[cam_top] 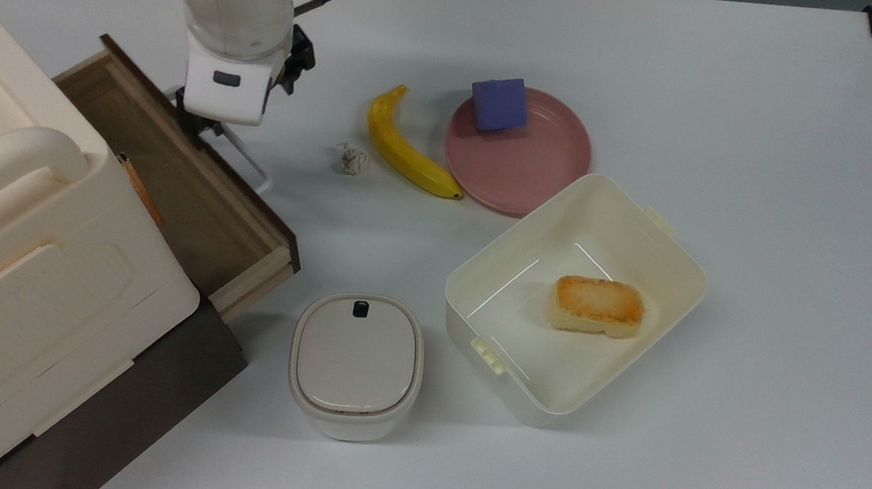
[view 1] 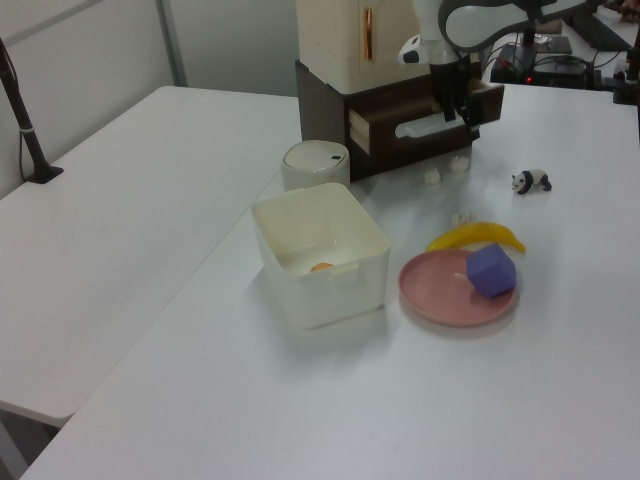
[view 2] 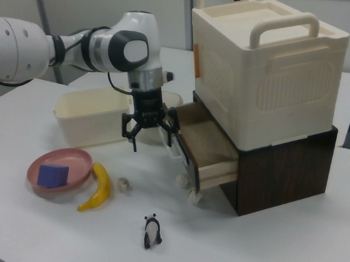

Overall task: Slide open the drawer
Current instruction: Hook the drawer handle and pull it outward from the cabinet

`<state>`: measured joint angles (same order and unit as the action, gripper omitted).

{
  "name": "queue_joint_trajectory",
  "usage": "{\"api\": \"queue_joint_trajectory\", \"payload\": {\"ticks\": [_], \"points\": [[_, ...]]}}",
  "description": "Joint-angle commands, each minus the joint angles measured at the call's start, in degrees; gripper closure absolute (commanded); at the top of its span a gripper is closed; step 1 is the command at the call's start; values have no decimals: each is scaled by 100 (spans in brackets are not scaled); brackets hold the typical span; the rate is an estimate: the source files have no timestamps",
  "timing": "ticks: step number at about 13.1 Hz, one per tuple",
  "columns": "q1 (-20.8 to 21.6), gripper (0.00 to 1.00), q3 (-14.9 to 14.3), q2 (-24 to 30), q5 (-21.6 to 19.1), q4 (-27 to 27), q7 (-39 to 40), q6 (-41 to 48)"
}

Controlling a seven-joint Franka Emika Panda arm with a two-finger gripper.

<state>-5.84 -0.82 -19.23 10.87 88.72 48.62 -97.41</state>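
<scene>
The drawer (cam_top: 168, 168) stands pulled out of the dark base under the cream cabinet (cam_top: 13, 257), with its light-brown inside showing. Its dark front panel (cam_top: 249, 176) carries a thin white loop handle (cam_top: 243, 153). My gripper (cam_top: 196, 124) points down at the far end of that handle and is wide open, the hand hiding the fingertips in the top view. In the left view the gripper (view 1: 455, 108) sits against the drawer front (view 1: 420, 128). In the right view the gripper (view 2: 153, 138) hangs just to the left of the open drawer (view 2: 207, 146).
Near the drawer front lie a crumpled paper ball (cam_top: 350, 158), a banana (cam_top: 405, 148) and a pink plate (cam_top: 533, 166) with a purple block (cam_top: 499, 104). A lidded beige container (cam_top: 355, 362) and a cream box (cam_top: 481, 282) holding bread (cam_top: 598, 304) stand closer. A toy panda (view 2: 151, 229) lies apart.
</scene>
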Motion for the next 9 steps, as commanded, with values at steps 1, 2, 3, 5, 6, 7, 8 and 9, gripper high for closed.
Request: {"api": "queue_joint_trajectory", "payload": {"ticks": [1,2,3,5,6,7,8,9], "points": [[57,0,134,279,-138,137,-134,372],[48,0,135,288,-138,137,-134,372],[39,0,135,314,-138,137,-134,372],[-13,0,126,480,-233,128,-125,381],[-13,0,91,586,-321,128,-134,433],[-40,0,47,752,-496,128,-168,530],[-136,0,38,902,-646,128,-369,600],[-197,0,29,1069,-734,128,-780,618]]}}
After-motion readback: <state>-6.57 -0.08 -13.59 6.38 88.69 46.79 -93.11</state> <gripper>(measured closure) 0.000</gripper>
